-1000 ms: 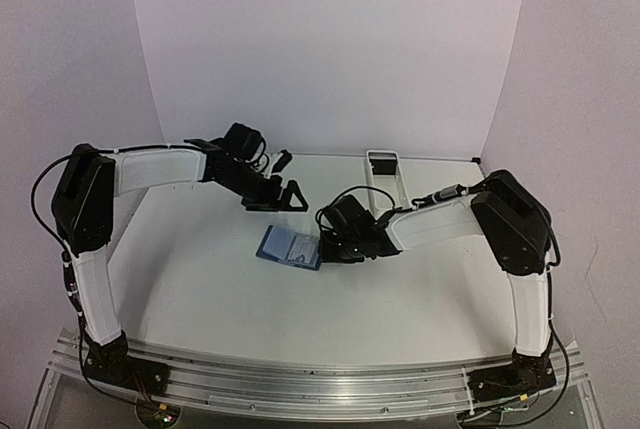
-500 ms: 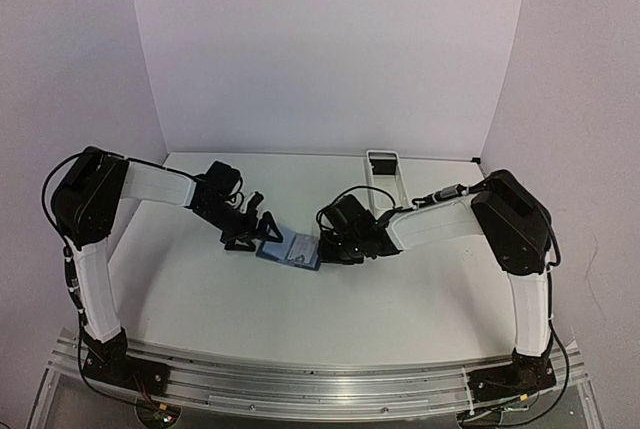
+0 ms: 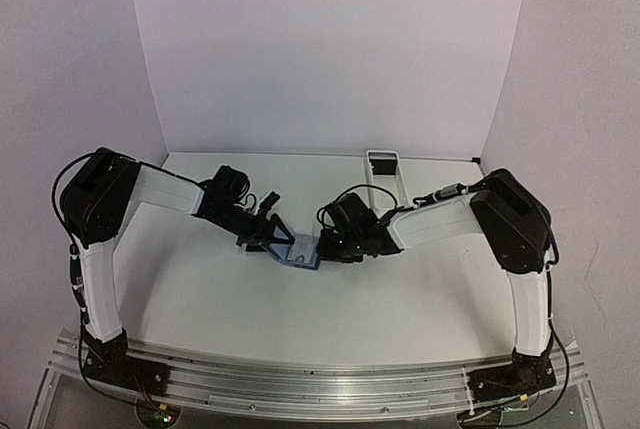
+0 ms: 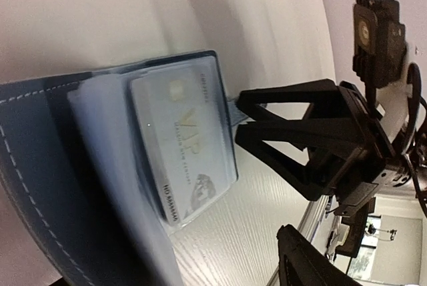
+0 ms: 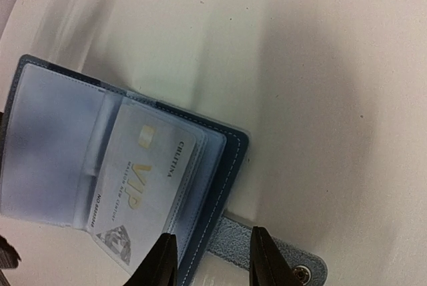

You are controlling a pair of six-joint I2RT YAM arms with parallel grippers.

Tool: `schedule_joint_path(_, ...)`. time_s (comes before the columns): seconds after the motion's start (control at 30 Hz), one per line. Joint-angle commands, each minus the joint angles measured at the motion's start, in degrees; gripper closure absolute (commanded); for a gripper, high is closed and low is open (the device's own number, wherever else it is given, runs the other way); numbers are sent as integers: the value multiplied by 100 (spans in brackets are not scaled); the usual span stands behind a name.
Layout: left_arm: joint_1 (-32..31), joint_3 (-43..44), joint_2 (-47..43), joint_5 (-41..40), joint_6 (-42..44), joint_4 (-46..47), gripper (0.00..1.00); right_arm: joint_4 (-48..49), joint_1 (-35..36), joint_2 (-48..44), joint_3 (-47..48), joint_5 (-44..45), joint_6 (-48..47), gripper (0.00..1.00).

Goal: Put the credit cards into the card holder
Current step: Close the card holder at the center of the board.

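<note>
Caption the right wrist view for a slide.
Open card holder, VIP card sleeved inside, strap at the right gripper.

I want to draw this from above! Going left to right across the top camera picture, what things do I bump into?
Left arm's shoulder → left end effector → card holder → right end effector → white tray → right arm's elbow.

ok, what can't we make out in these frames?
Left tool: left wrist view shows one finger; the card holder, blurred up close, hides the other, grip unclear.
Right tool: right wrist view's bottom edge cuts its fingers below the tips; whether it pinches the strap, unclear.
Credit cards: one face shows; cloudy sleeves hide any behind.
Top view: all this too small.
</note>
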Motion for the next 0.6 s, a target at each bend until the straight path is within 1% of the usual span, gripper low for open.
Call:
schedule_joint_path(0.0,-323,120,-423,331,769,420,30,150,-17,19,50,-252,-209,66)
schedule_joint_path(0.07,-500,30,-599,238,1143,524,27,141,-20,-45,104,-271,-269,66)
schedule_joint_path(0.13,-607,-21,-610,136,1331,522,25,138,-18,-87,156,-277,-328,66)
schedule_joint_path(0.3,-630,289,-228,-27,1384,346,25,142,-64,-267,232,-266,-357,66)
schedule_joint_path(0.33,-626,321,-201,-73,1415,392,27,142,-69,-329,241,-228,-357,66)
schedule_joint_path(0.4,-626,424,-109,-190,1489,378,35,133,-71,-423,274,-150,-363,66)
schedule_joint_path(0.47,-629,579,51,-235,1547,180,43,122,-74,-532,285,-60,-400,67)
schedule_joint_path(0.57,-630,694,234,-354,1612,48,53,78,-77,-715,291,111,-460,67)
